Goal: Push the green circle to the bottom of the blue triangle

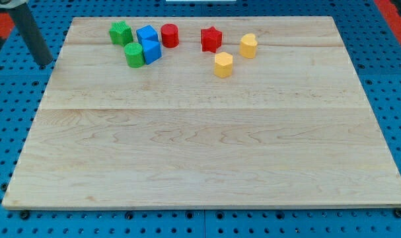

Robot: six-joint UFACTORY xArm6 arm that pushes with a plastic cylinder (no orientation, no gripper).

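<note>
1. My tip [47,64], the lower end of the straight dark rod, is sitting at the view's far left, just off the left edge of the pale wooden board [207,152], over the blue perforated table [8,119]. It is holding nothing and touching no block; a bare rod, it has nothing to open or close.
2. A green star-shaped block [121,32] is lying near the board's top edge, well apart from my tip.
3. The green circle, a short green cylinder block [134,55], is resting just below the star, touching or nearly touching the left side of the lower blue piece.
4. Two blue blocks are sitting together: a blue cube-like block [146,34] above, and the blue triangle-like block [151,51] just under it.
5. A red cylinder block [170,35] is standing just right of the blue pair.
6. A red star-shaped block [211,39] is lying further right.
7. A yellow hexagon-like block [223,65] is sitting below and to the right of it.
8. A yellow rounded block [248,45], shape unclear, is lying furthest right.
</note>
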